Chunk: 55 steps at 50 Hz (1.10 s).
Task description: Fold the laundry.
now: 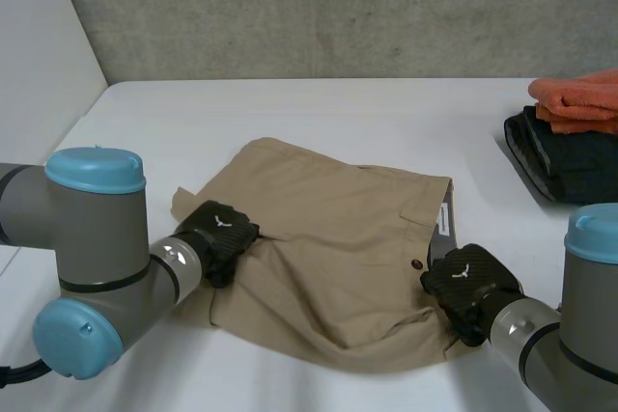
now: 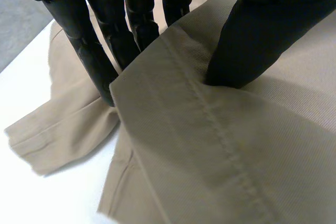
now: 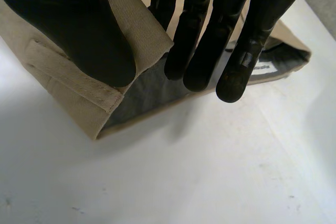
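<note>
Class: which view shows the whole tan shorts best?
Head view: the shorts lie almost wholly visible. The left wrist view gives a hem and seam; the right wrist view, the waistband with grey lining.

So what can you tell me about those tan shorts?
The tan shorts lie rumpled on the white table. They look like sturdy woven cloth with stitched seams, a small dark button and grey lining inside the waistband. The left hand pinches a fold near a leg edge; the right hand pinches the waistband between thumb and fingers.
</note>
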{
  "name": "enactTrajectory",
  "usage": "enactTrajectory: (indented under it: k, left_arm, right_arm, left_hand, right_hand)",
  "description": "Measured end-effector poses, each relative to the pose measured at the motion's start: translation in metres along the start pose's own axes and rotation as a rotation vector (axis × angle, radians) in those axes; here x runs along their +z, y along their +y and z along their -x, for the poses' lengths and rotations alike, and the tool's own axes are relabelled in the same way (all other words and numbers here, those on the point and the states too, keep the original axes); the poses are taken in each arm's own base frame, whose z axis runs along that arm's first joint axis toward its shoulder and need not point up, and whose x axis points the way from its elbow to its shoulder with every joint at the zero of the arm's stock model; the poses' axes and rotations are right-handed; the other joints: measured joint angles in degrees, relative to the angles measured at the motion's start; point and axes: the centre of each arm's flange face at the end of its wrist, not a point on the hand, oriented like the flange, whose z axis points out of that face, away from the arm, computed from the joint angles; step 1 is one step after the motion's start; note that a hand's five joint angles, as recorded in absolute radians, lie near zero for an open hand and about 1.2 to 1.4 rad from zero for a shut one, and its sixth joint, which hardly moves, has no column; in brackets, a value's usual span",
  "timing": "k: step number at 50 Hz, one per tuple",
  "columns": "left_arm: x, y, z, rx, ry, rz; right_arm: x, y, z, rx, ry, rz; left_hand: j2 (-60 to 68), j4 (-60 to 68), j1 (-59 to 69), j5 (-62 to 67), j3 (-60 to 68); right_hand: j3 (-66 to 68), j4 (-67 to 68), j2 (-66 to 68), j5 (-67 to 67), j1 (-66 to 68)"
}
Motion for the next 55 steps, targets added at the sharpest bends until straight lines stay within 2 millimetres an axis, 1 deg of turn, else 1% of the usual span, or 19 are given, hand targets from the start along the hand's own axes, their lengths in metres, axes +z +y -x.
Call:
enactTrajectory:
  k: [3, 7, 10, 14, 15, 16, 19, 20, 21, 25, 29, 33, 40, 41, 45, 49, 50, 51, 55]
  left_arm:
    - [-0.004, -0.001, 0.004, 0.002, -0.038, 0.010]
    - [-0.026, -0.010, 0.010, 0.008, -0.103, 0.004]
    - [-0.045, -0.015, 0.007, 0.015, -0.115, -0.007]
    - [-0.089, -0.015, -0.007, 0.032, -0.092, -0.006]
    - [-0.089, -0.015, -0.007, 0.032, -0.092, -0.006]
    - [-0.106, -0.011, -0.013, 0.038, -0.073, 0.009]
    - [-0.129, 0.000, -0.023, 0.042, -0.034, 0.052]
    - [-0.129, 0.000, -0.023, 0.042, -0.034, 0.052]
    - [-0.146, 0.010, -0.031, 0.044, 0.001, 0.093]
    - [-0.172, 0.025, -0.047, 0.049, 0.069, 0.155]
    - [-0.187, 0.033, -0.057, 0.048, 0.115, 0.182]
    - [-0.189, 0.033, -0.060, 0.044, 0.127, 0.178]
    - [-0.164, 0.014, -0.050, 0.026, 0.069, 0.091]
    - [-0.148, 0.005, -0.041, 0.016, 0.023, 0.043]
    - [-0.112, -0.010, -0.024, -0.003, -0.064, -0.022]
    - [-0.091, -0.013, -0.014, -0.011, -0.108, -0.029]
    - [-0.081, -0.013, -0.011, -0.015, -0.127, -0.020]
    - [-0.076, -0.012, -0.009, -0.016, -0.135, -0.011]
    - [-0.068, -0.010, -0.007, -0.017, -0.148, 0.011]
  right_arm:
    - [-0.002, -0.003, -0.002, -0.003, 0.009, -0.010]
    - [-0.010, -0.009, -0.007, -0.020, 0.024, -0.027]
    - [-0.016, -0.013, -0.009, -0.036, 0.028, -0.031]
    - [-0.031, -0.018, -0.011, -0.083, 0.020, -0.023]
    - [-0.031, -0.018, -0.011, -0.083, 0.020, -0.023]
    - [-0.042, -0.018, -0.010, -0.127, 0.002, -0.004]
    - [-0.056, -0.015, -0.006, -0.189, -0.040, 0.038]
    - [-0.056, -0.015, -0.006, -0.189, -0.040, 0.038]
    - [-0.066, -0.011, -0.002, -0.233, -0.080, 0.075]
    - [-0.081, -0.005, 0.005, -0.286, -0.142, 0.123]
    - [-0.087, -0.003, 0.008, -0.305, -0.170, 0.141]
    - [-0.087, -0.004, 0.006, -0.307, -0.165, 0.136]
    - [-0.071, -0.014, -0.007, -0.294, -0.087, 0.079]
    - [-0.059, -0.019, -0.014, -0.285, -0.045, 0.048]
    - [-0.035, -0.027, -0.024, -0.252, 0.014, 0.001]
    - [-0.024, -0.032, -0.030, -0.190, 0.044, -0.027]
    - [-0.021, -0.035, -0.033, -0.142, 0.056, -0.040]
    - [-0.019, -0.037, -0.036, -0.104, 0.063, -0.049]
    - [-0.026, -0.044, -0.041, 0.000, 0.066, -0.064]
  left_hand:
    - [0.9, 1.1, 0.0, 0.1, 1.1]
    - [1.0, 1.1, 0.0, 0.1, 1.1]
    - [1.1, 1.1, 0.0, 0.1, 1.1]
    - [1.2, 1.1, 0.0, 0.1, 1.2]
    - [1.2, 1.1, 0.0, 0.1, 1.2]
    - [1.2, 1.1, 0.0, 0.1, 1.3]
    - [1.2, 1.3, 0.0, 0.1, 1.4]
    - [1.2, 1.3, 0.0, 0.1, 1.4]
    - [1.2, 1.3, 0.0, 0.1, 1.5]
    - [1.2, 1.3, 0.0, 0.1, 1.5]
    - [1.2, 1.3, 0.0, 0.1, 1.5]
    - [1.2, 1.3, 0.0, 0.1, 1.5]
    - [1.2, 1.3, 0.0, 0.1, 1.5]
    - [1.3, 1.4, 0.0, 0.1, 1.5]
    - [1.3, 1.4, 0.0, 0.1, 1.5]
    - [1.3, 1.4, 0.0, 0.1, 1.5]
    - [1.3, 1.4, 0.0, 0.1, 1.5]
    - [1.3, 1.4, 0.0, 0.1, 1.5]
    - [1.3, 1.4, 0.0, 0.1, 1.5]
  right_hand:
    - [0.0, 0.0, 0.0, 0.0, 0.0]
    - [0.0, 0.0, 0.0, 0.0, 0.0]
    - [0.0, 0.0, 0.0, 0.0, 0.0]
    - [0.0, 0.0, 0.0, 0.0, 0.0]
    - [0.0, 0.0, 0.0, 0.0, 0.0]
    - [0.0, 0.0, 0.0, 0.0, 0.0]
    - [0.0, 0.0, 0.0, 0.0, 0.0]
    - [0.0, 0.0, 0.0, 0.0, 0.0]
    - [0.0, 0.0, 0.0, 0.0, 0.0]
    - [0.0, 0.0, 0.0, 0.0, 0.0]
    - [0.0, 0.0, 0.0, 0.0, 0.0]
    - [0.0, 0.0, 0.0, 0.0, 0.0]
    - [0.0, 0.0, 0.0, 0.0, 0.0]
    - [0.0, 0.0, 0.0, 0.0, 0.0]
    - [0.0, 0.0, 0.0, 0.0, 0.0]
    - [-1.0, -0.5, -1.0, -0.5, -0.7]
    - [-19.7, -19.9, -20.7, -18.4, -14.8]
    - [-30.3, -29.9, -30.2, -28.5, -22.4]
    - [-39.5, -39.5, -39.2, -38.6, -29.9]
